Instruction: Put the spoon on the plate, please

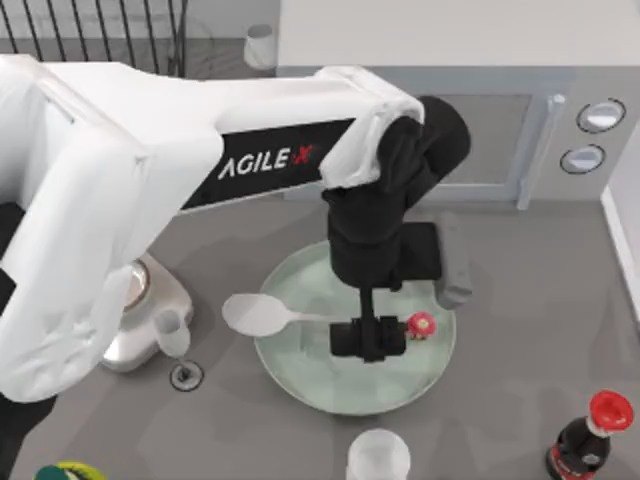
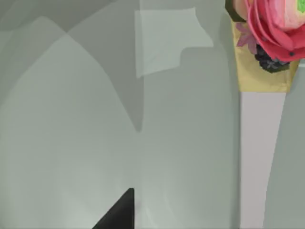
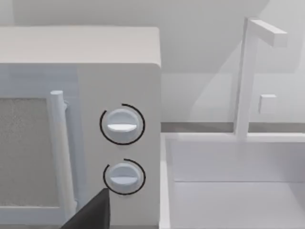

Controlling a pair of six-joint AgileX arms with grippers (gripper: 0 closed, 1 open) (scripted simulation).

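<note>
The left arm reaches out over the worktop (image 1: 520,330) and its gripper (image 1: 368,340) hangs low over the middle of the plate (image 1: 300,355), fingers open near the thin handle of the spoon (image 1: 258,314). The spoon lies across the plate's rim: its broad white bowl juts out past the plate's edge on the side toward the kitchen scale (image 1: 140,300), while the handle runs in over the plate and ends at the small red ornament (image 1: 422,323), just beside the gripper on the far side from the bowl. From the left wrist, the pale handle and the ornament (image 2: 274,28) show close above the glossy green surface. A small clear stemmed glass (image 1: 175,340) stands near the plate, just beside the scale. A microwave (image 1: 500,140) sits behind the plate, and a dark bottle with a red cap (image 1: 590,435) stands well apart from it.
</note>
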